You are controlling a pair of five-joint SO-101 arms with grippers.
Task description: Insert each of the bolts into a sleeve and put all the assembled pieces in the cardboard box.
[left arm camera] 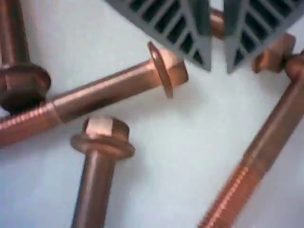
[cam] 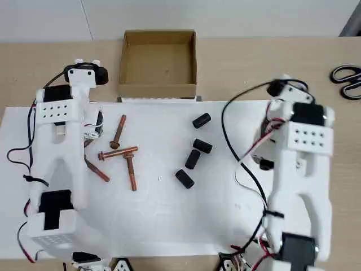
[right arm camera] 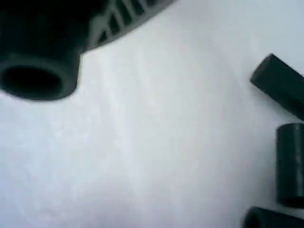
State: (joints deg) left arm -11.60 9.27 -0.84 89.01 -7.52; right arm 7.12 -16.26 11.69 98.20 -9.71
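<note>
Several copper bolts lie loose on the white mat, among them one (cam: pixel 118 131), a crossing pair (cam: pixel 117 153) (cam: pixel 131 172), and one (cam: pixel 97 170) by the left arm. My left gripper (cam: pixel 93 134) (left arm camera: pixel 219 66) hangs low over them. Its grey fingers (left arm camera: pixel 185 33) stand almost together with nothing held, and a bolt head (left arm camera: pixel 167 70) lies just beside the tips. Several black sleeves (cam: pixel 193 159) (right arm camera: pixel 280 83) lie mid-mat. My right gripper (cam: pixel 264 161) is shut on one black sleeve (right arm camera: pixel 38 71), open end showing, under a ribbed finger (right arm camera: pixel 126 19).
The open cardboard box (cam: pixel 158 84) stands at the back edge of the white mat (cam: pixel 169 220), between the two arms. Scissors (cam: pixel 347 79) lie on the wooden table at the far right. Cables trail around both arm bases.
</note>
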